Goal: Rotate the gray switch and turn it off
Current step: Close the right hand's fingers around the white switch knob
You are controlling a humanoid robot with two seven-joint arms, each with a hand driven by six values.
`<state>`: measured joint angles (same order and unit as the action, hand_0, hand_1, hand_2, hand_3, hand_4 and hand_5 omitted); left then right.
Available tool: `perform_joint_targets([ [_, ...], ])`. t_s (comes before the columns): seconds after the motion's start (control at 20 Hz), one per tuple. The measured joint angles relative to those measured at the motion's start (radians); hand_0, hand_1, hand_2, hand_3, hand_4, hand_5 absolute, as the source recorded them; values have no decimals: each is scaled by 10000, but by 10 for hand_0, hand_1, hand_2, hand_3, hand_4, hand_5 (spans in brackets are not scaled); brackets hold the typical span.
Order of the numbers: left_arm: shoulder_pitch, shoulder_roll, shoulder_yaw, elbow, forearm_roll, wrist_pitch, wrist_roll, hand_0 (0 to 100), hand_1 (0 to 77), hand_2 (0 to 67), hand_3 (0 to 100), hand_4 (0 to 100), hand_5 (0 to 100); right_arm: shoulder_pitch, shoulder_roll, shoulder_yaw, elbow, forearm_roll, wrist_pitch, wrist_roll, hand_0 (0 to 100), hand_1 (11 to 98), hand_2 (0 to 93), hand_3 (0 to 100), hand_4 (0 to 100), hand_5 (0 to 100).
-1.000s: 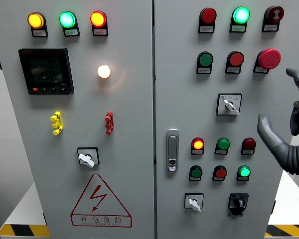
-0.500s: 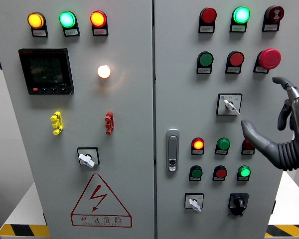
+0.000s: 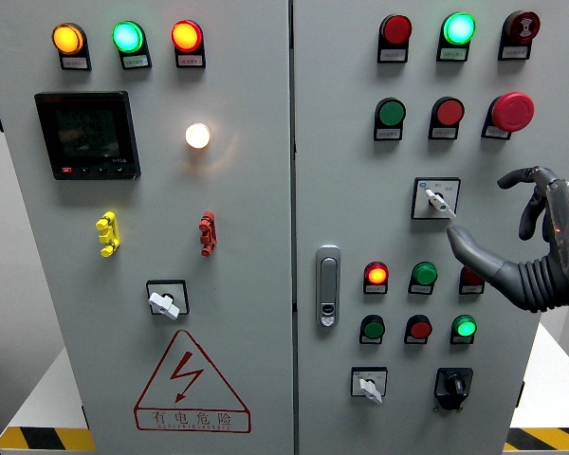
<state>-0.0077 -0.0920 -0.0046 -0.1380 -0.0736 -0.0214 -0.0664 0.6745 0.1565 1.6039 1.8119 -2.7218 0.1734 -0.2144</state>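
Reaching toward the gray switch (image 3: 437, 200) high on the cabinet's right door (image 3: 341, 190), my right hand (image 3: 526, 246) hovers just beside it, fingers (image 3: 469, 248) spread, empty; I should pinch its lever squarely before twisting.

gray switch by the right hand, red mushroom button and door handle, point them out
gray switch (image 3: 437, 200), head view, on its lever
red mushroom button (image 3: 513, 111), head view, centre of its cap
door handle (image 3: 329, 285), head view, middle of the handle
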Motion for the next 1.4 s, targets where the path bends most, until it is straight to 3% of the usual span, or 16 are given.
perform_joint_targets([
  [0.35, 0, 0, 0, 0, 0, 0, 0, 0, 0, 129, 183, 94, 121, 330, -2, -256, -711, 164, -358, -393, 0, 356, 570, 884, 933, 1000],
  [1.4, 0, 0, 0, 0, 11, 0, 3, 0, 0, 129, 183, 94, 121, 995, -9, -685, -2019, 190, -653, -659, 0, 357, 585, 897, 936, 1000],
])
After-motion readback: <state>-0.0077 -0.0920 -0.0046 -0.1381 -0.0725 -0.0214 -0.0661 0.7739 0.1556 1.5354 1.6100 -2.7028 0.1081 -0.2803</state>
